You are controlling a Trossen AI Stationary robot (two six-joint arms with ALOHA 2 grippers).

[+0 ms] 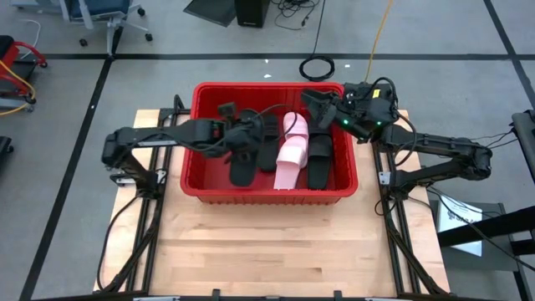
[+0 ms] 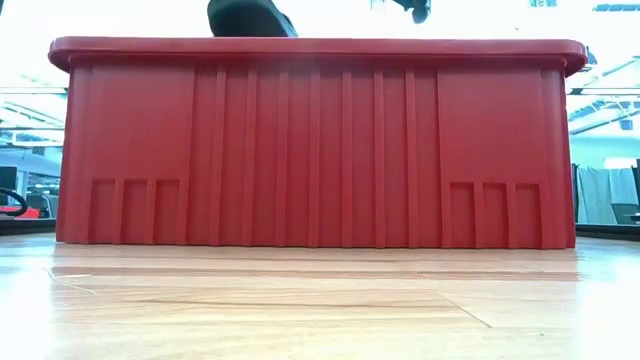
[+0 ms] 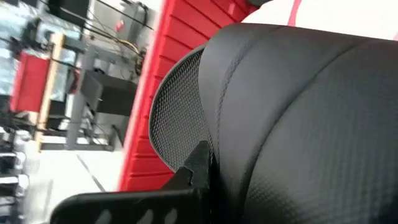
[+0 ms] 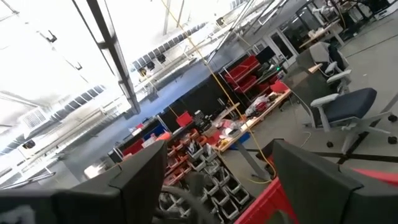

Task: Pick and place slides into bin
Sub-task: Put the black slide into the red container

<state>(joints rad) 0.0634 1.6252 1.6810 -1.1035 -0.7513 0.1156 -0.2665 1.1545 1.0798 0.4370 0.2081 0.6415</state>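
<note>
Bin (image 1: 199, 142) on bench (image 1: 276, 242): I log left pincer (image 1: 244, 138) clamped on black slide (image 1: 244, 165); right pincer (image 1: 313, 102) spread empty over far rim.

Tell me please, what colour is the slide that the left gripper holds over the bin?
Black. The slide fills the left wrist view, clamped in the left gripper.

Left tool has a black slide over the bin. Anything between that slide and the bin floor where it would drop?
No. The left tool holds a black slide inside the bin, to the left of other black slides already lying on the floor there. It would land mostly on bare floor rather than on those. Nothing visible blocks the drop.
</note>
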